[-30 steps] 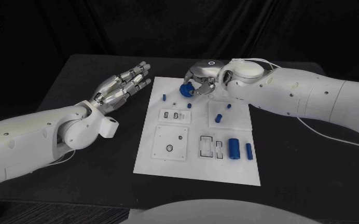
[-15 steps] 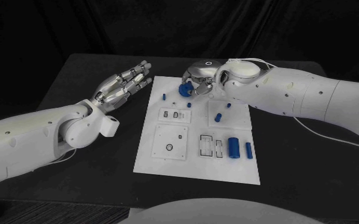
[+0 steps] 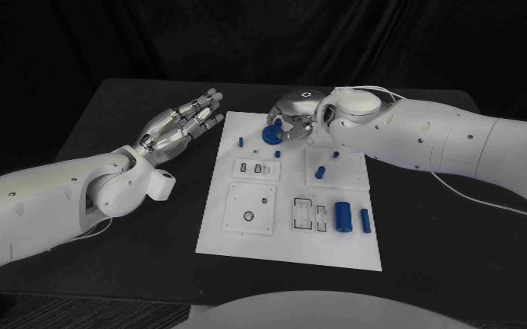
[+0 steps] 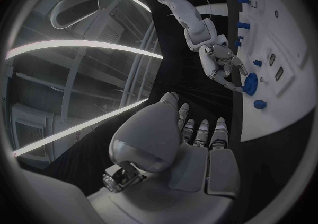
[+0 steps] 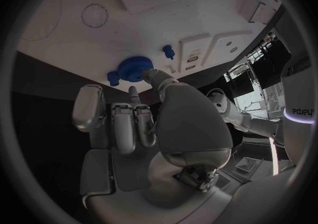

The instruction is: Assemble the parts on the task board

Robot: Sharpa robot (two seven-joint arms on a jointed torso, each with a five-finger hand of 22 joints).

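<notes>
The left robot hand hovers over the black counter beside the task board, fingers spread, holding nothing. At the board's far edge, the right robot hand lets go of a blue gear.

Task board layout, head view.

The white rectangular task board lies in the middle of the black tabletop. The right robot hand is over the board's far edge, fingertips on a blue toothed gear part. The left robot hand is left of the board's far corner, above the tabletop. Two blue cylindrical parts lie side by side near the board's right edge, right of its recessed slots.
</notes>
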